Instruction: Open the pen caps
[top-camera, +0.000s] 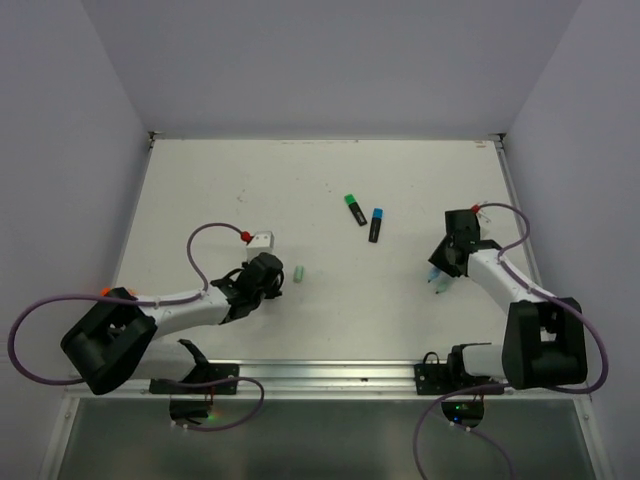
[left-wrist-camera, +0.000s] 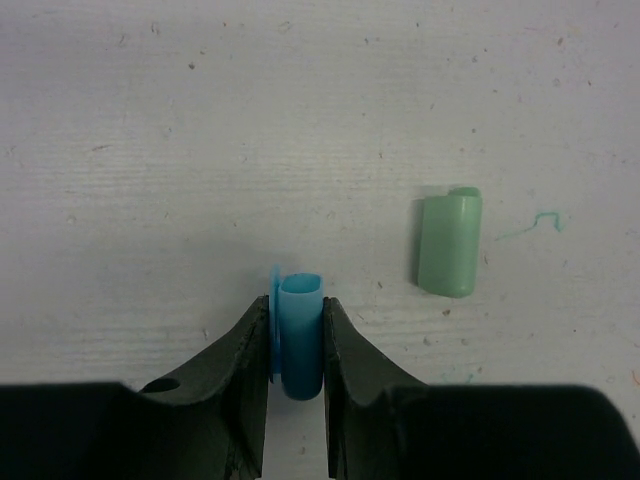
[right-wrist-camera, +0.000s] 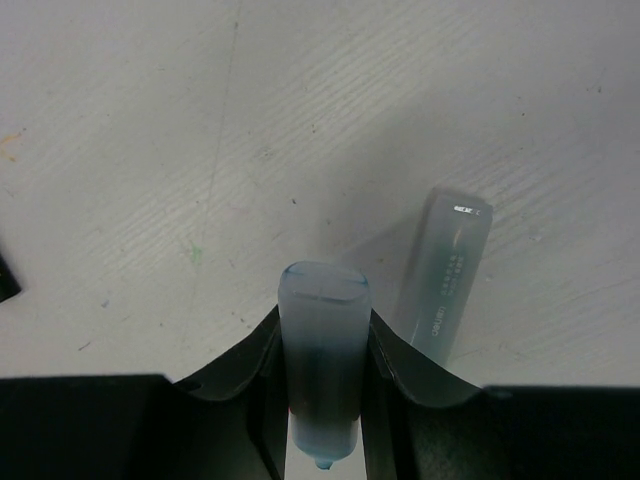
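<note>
My left gripper (left-wrist-camera: 298, 312) is shut on a light blue pen cap (left-wrist-camera: 300, 340), off its marker, held just above the table. In the top view this gripper (top-camera: 268, 272) is left of centre. A loose mint cap (left-wrist-camera: 449, 243) lies on the table to its right, also seen in the top view (top-camera: 298, 272). My right gripper (right-wrist-camera: 322, 325) is shut on a pale blue marker body (right-wrist-camera: 323, 345), tip end toward the camera. A second pale marker body (right-wrist-camera: 445, 275) lies beside it. The right gripper (top-camera: 446, 260) is at the table's right side.
Two black markers lie at centre back, one with a green cap (top-camera: 350, 201), one with a blue cap (top-camera: 377, 213), both capped. White walls close the table (top-camera: 200, 180) on the left, back and right. Green pen marks (left-wrist-camera: 540, 222) stain the surface.
</note>
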